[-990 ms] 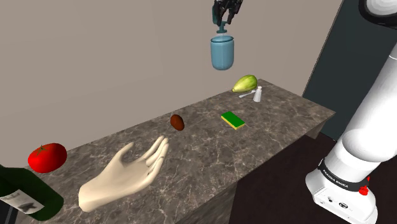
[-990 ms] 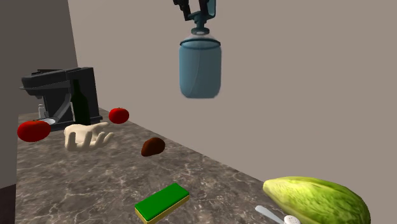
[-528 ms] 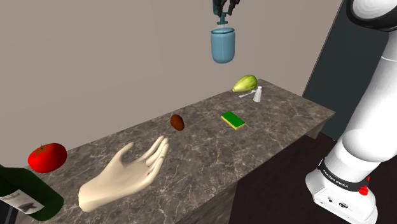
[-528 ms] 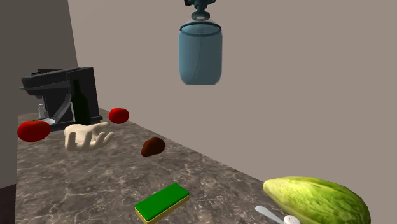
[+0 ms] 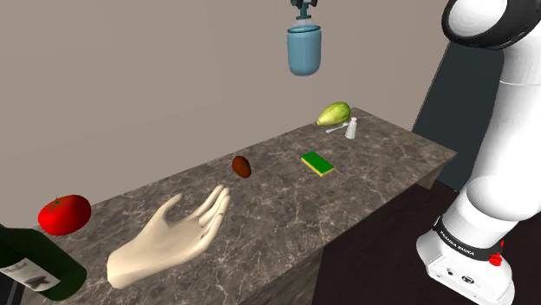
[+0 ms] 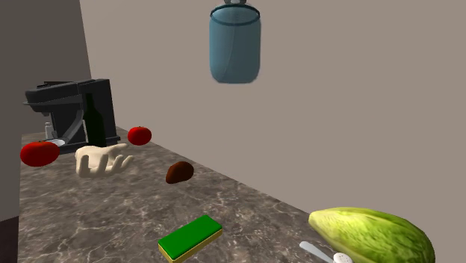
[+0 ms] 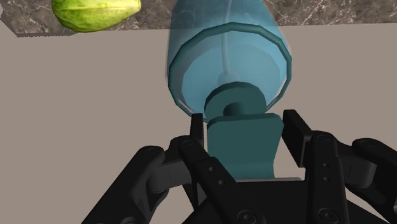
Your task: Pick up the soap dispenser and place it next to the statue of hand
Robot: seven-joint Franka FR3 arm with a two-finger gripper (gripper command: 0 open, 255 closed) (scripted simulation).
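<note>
state: end effector [image 7: 245,126] clamped on pump of blue soap dispenser [image 5: 304,50], hanging high over counter [image 5: 390,169], well apart from hand statue [image 5: 169,238] | risk: narrow pump grip, bottle may swing or slip in transit

A translucent blue, teal-pumped soap dispenser [image 5: 304,50] is held upright, high above the marbled counter [image 5: 381,173]. A cream hand statue [image 5: 169,238] is laid palm-up around the middle of its depth.
</note>
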